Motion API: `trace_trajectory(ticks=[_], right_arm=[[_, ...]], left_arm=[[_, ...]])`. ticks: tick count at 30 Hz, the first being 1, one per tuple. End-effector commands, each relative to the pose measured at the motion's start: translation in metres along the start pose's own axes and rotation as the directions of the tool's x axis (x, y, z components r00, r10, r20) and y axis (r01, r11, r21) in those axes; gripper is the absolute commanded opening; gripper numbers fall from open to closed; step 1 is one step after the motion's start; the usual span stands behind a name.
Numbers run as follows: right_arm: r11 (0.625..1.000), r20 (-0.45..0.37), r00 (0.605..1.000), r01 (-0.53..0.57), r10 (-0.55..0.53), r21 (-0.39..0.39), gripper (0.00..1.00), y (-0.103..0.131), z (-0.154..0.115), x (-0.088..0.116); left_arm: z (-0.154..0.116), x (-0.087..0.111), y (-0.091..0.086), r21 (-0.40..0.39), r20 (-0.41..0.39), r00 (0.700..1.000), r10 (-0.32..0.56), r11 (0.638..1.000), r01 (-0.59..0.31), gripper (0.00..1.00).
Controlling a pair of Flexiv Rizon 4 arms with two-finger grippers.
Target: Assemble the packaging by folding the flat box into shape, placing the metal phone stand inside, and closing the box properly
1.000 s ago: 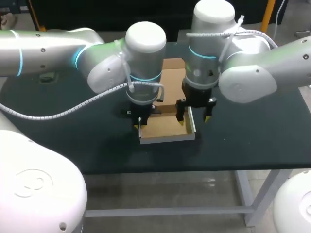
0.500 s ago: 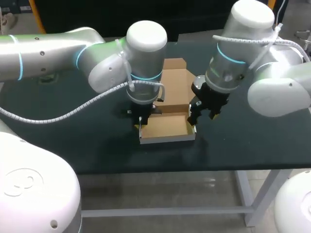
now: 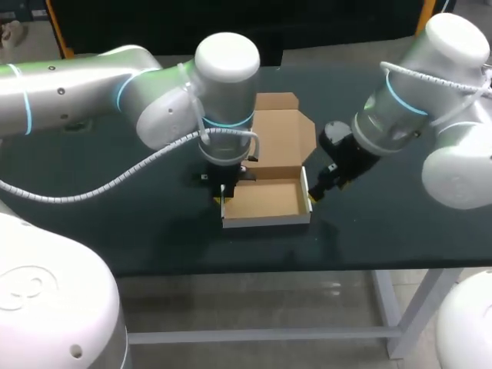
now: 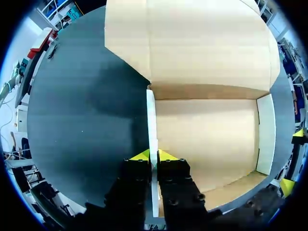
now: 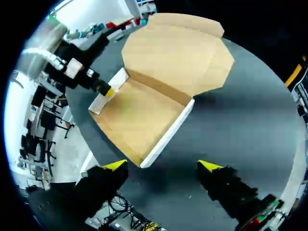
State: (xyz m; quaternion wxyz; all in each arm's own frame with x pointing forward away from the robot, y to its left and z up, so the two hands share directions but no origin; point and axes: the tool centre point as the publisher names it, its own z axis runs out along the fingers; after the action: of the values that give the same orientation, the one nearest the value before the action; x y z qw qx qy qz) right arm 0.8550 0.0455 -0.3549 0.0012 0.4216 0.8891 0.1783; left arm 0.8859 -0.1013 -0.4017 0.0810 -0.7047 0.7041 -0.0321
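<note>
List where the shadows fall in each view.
Head view: a faint shadow lies on the table along the front wall of the box. Left wrist view: a dark patch covers the table beside the wall the left gripper pinches. Right wrist view: shadow sits on the table beside the open lid; the box floor dims near the left gripper.

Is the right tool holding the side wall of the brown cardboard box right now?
No, the right tool hangs wide open beside the brown cardboard box, not closed on its white-edged wall.
</note>
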Motion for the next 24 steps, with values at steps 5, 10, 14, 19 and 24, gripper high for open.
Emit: trace_trajectory(ticks=[5, 10, 14, 19, 24], right_arm=[[0.947, -0.051, 0.965, 0.241, -0.257, -0.212, 1.0, -0.034, -0.033, -0.001], [0.904, -0.039, 0.933, 0.336, -0.358, -0.264, 1.0, -0.046, -0.045, -0.004], [0.861, -0.038, 0.9, 0.403, -0.435, -0.31, 1.0, -0.053, -0.051, -0.004], [0.81, -0.042, 0.856, 0.469, -0.515, -0.352, 1.0, -0.063, -0.056, -0.007], [0.781, -0.035, 0.831, 0.505, -0.555, -0.368, 1.0, -0.068, -0.06, -0.008]], left_arm=[[0.0, -0.002, 0.002, 0.0, -0.001, 1.0, 0.023, 1.0, -0.023, 0.0], [-0.001, -0.003, 0.002, 0.001, 0.007, 0.999, 0.037, 0.999, -0.037, 0.0], [-0.002, -0.005, 0.003, 0.004, 0.011, 0.999, 0.048, 0.999, -0.048, 0.0], [-0.003, -0.007, 0.003, 0.011, 0.019, 0.998, 0.068, 0.998, -0.068, 0.0], [-0.004, -0.01, 0.002, 0.013, 0.024, 0.997, 0.074, 0.997, -0.074, 0.0]])
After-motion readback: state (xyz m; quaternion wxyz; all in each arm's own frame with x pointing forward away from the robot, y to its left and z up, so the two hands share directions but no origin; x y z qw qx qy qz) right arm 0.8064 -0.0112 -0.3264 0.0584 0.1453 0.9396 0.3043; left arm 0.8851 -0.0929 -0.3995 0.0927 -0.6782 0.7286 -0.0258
